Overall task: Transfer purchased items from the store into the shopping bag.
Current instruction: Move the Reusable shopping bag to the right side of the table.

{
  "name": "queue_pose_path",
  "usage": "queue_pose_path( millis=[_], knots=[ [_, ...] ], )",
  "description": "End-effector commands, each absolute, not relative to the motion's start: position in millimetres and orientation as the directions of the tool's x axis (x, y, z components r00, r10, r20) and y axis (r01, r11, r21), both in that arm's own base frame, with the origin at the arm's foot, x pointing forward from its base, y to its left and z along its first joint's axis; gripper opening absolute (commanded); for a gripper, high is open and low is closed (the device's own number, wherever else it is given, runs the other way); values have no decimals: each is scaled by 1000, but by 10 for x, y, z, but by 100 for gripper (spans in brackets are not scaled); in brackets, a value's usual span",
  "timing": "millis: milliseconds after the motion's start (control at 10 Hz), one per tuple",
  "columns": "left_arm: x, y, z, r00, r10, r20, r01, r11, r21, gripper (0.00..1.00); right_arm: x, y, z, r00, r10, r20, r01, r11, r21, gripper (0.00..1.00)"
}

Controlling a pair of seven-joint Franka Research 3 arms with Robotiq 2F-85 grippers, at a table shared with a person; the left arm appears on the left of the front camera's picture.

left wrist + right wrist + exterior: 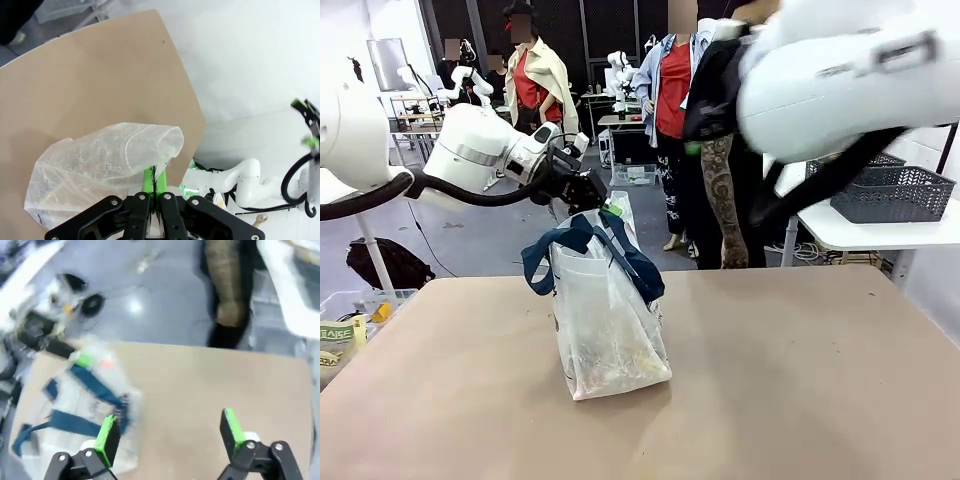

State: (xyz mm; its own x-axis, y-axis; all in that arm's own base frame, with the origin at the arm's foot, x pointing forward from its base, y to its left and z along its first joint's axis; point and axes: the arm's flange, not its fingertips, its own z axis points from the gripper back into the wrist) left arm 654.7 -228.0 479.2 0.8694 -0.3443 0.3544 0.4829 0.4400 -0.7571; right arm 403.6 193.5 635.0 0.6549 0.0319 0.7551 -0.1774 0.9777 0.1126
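left tool [582,192] clamped tight on rim of shopping bag [605,320], bag upright mid surface [800,380], mouth held up. right tool [170,432] jaws wide, empty, above surface beside bag. store [892,192] on side table, right. advice: keep rim taut, approach basket square.

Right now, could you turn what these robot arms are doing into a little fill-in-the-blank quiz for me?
1. The left gripper is shut on the top edge of the ____.
2. The shopping bag stands on the ____ table.
3. The right gripper has its jaws ____, holding nothing.
4. The dark grey basket sits on a separate ____ table at the far right.

Missing words: shopping bag; brown; open; white
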Motion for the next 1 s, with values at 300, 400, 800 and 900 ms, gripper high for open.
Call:
queue_pose_path(
  millis=[300, 400, 800, 900],
  knots=[
    [6551, -2415, 4807, 898, -312, 311, 439, 570, -695, 0, 3879, 231, 5879, 674, -532, 512, 401, 846, 352, 100],
    [6578, -2422, 4804, 898, -300, 322, 440, 615, -654, 0, 3934, 46, 5703, 641, -602, 475, 460, 797, 391, 100],
    [6507, -2341, 4894, 901, -270, 341, 432, 631, -644, 0, 3890, -61, 5835, 699, -512, 500, 403, 859, 317, 100],
    [6460, -2204, 5021, 898, -223, 380, 428, 643, -635, 0, 3890, -61, 5835, 699, -512, 500, 403, 859, 317, 100]
  ],
)
